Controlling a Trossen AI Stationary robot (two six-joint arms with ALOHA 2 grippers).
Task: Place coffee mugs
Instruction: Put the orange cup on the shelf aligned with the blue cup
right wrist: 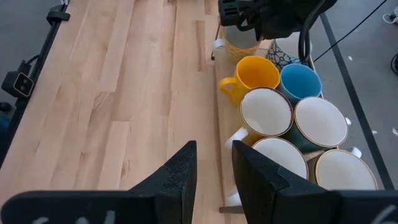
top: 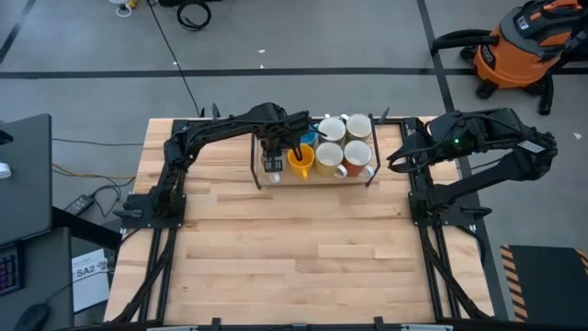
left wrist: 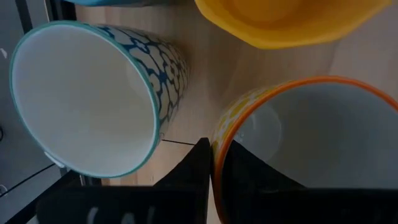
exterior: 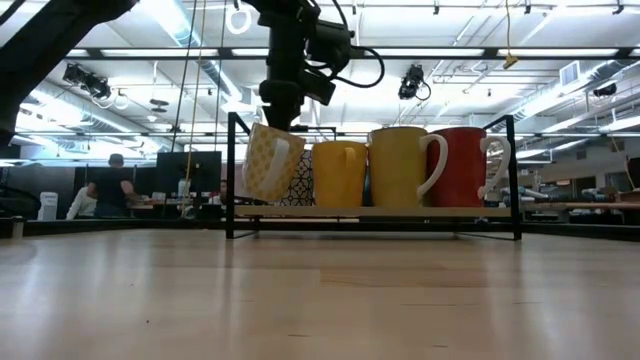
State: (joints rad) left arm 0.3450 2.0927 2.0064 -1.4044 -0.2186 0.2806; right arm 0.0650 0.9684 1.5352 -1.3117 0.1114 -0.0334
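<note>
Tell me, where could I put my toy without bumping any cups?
The big bare stretch of wooden table in front of the rack, between both arm stands, is free. It is crowded inside the rack: mugs stand packed together, and the left gripper holds a yellow patterned mug there.

coffee mugs clustered upright on rack, yellow-patterned mug tilted, lifted
</note>
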